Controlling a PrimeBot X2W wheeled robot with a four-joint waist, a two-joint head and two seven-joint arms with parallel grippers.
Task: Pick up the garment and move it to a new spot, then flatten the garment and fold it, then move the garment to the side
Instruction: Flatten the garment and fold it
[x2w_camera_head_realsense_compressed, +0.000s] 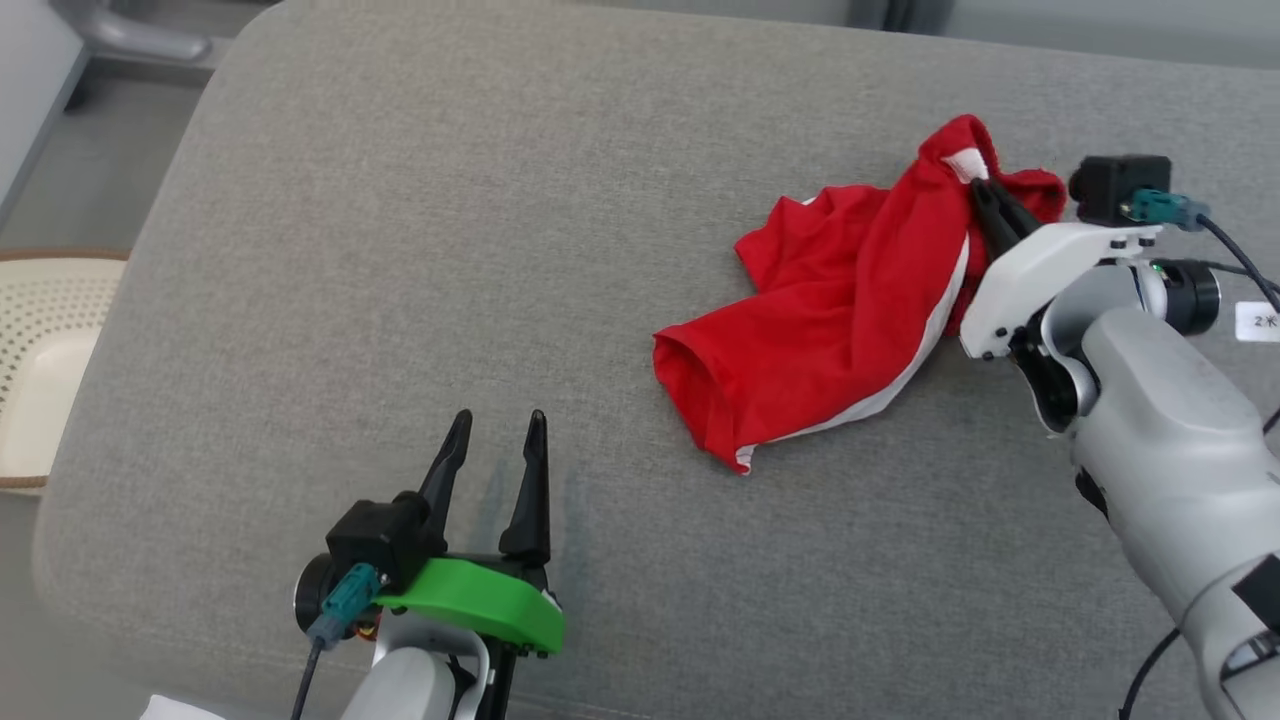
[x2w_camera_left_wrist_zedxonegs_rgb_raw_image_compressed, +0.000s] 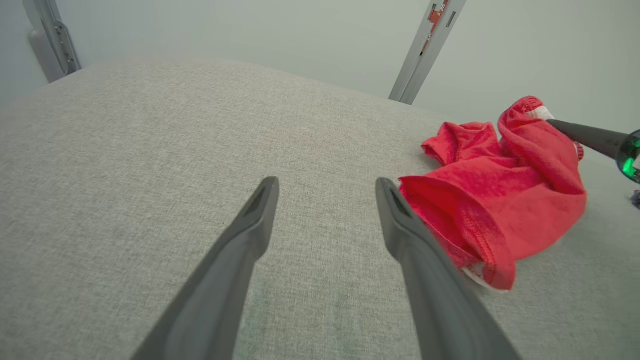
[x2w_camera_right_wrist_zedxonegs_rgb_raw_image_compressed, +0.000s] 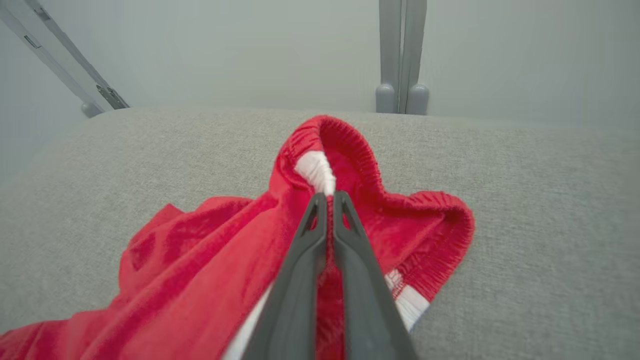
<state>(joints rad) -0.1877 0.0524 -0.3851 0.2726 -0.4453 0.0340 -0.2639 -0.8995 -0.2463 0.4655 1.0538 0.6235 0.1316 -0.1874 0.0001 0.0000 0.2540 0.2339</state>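
- The garment (x2w_camera_head_realsense_compressed: 830, 320), red with white trim and an elastic waistband, lies crumpled on the grey cushion (x2w_camera_head_realsense_compressed: 400, 250), toward its right edge and in the far half.
- The right gripper (x2w_camera_head_realsense_compressed: 985, 190) has its jaws pressed together on a raised fold of the waistband, where a white patch meets the red elastic; the right wrist view shows cloth pinched between the two fingers.
- The left gripper (x2w_camera_head_realsense_compressed: 497, 418) hovers over bare cushion near the near edge, jaws spread wide, holding nothing, well apart from the garment.
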